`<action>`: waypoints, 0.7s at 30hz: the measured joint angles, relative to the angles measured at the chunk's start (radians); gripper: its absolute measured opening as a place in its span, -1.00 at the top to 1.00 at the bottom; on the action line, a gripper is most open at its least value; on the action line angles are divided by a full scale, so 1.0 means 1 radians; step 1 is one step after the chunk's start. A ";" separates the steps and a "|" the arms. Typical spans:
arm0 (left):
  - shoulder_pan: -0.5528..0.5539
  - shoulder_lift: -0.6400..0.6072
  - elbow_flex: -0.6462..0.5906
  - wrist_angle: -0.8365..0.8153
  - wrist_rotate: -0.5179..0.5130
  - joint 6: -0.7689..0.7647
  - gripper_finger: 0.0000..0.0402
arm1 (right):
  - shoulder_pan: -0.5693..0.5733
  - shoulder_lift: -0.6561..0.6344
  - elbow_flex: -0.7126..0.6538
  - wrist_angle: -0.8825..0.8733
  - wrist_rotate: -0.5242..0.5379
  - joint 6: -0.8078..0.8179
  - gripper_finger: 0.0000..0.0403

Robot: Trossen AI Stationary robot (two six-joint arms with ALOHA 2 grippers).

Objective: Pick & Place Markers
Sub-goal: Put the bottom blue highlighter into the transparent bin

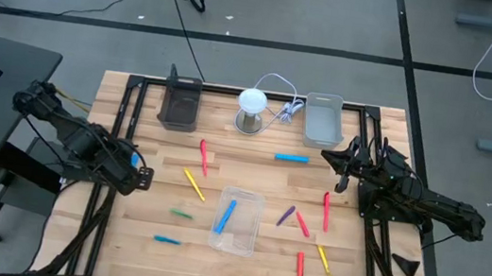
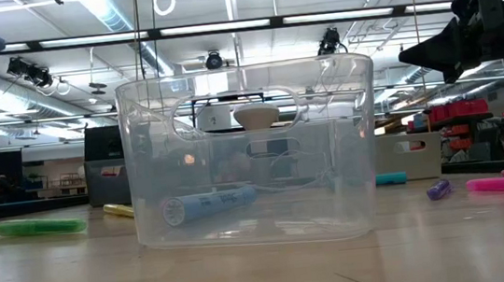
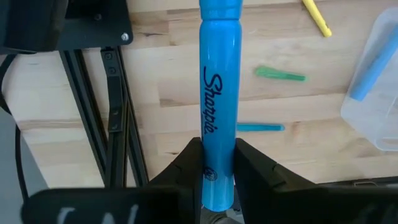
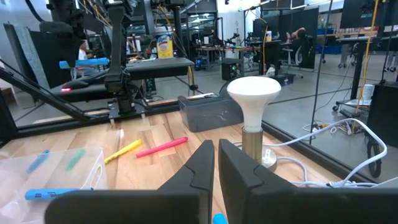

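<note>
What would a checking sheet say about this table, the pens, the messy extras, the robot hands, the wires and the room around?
Surface: wooden table, black frame rails.
Job's things: one blue marker lies inside the clear tray; another blue marker is in the left gripper; red, yellow, green, purple and blue ones lie scattered on the wood.
Clutter: black tray, grey tray, small white lamp.
Grippers: left shut on its marker at the left edge; right gripper shut, empty, above the table near the grey tray.
Cables: white lamp cord; loose cables on the floor.
Surroundings: workshop with desks.
</note>
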 joint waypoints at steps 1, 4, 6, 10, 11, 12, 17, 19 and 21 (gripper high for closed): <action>0.006 0.004 0.000 0.000 -0.001 0.007 0.65 | 0.000 0.000 0.000 0.000 0.000 0.000 0.86; 0.047 0.026 0.000 0.000 0.009 0.046 0.65 | 0.000 0.000 0.000 0.000 0.000 0.000 0.86; 0.080 0.042 0.000 0.001 0.030 0.081 0.65 | 0.000 0.000 0.000 0.000 0.000 0.000 0.86; 0.137 0.089 0.000 0.016 0.075 0.135 0.65 | 0.000 0.000 0.000 0.000 0.000 0.000 0.86; 0.151 0.100 0.000 0.021 0.083 0.145 0.65 | 0.000 0.000 0.000 0.000 0.000 0.000 0.86; 0.163 0.110 0.000 0.027 0.087 0.159 0.65 | 0.000 0.000 0.000 0.000 0.000 0.000 0.86; 0.222 0.180 0.000 0.074 0.095 0.222 0.65 | 0.000 0.000 0.000 0.000 0.000 0.000 0.86; 0.244 0.212 0.000 0.097 0.107 0.249 0.65 | 0.000 0.000 0.000 0.000 0.000 0.000 0.86; 0.265 0.247 0.000 0.117 0.111 0.274 0.65 | 0.000 0.000 0.000 0.000 0.000 0.000 0.86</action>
